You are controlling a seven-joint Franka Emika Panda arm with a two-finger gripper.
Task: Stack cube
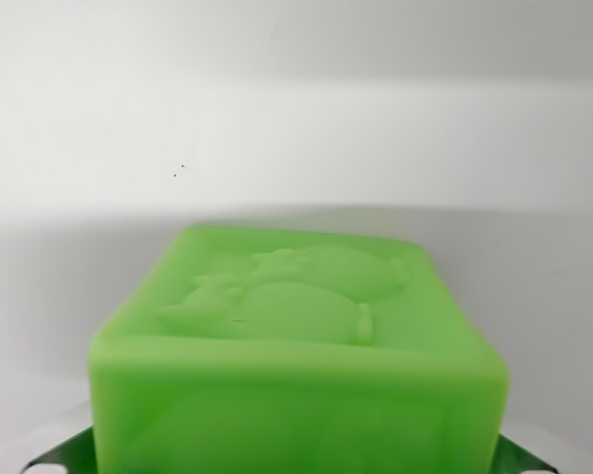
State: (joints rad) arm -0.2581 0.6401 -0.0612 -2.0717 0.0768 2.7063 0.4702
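Note:
A bright green cube (296, 346) with a raised animal figure on its upper face fills the lower middle of the wrist view, very close to the camera. My gripper (292, 462) is shut on it. Only slivers of the dark metal fingers (57, 456) show, at the cube's lower left and lower right corners, pressed against its sides. The cube's underside and what lies below it are hidden. No other cube is in view.
A plain white surface (296, 128) stretches beyond the cube, with a soft grey shadow band around it. A few tiny dark specks (178, 170) lie on the surface at left of centre.

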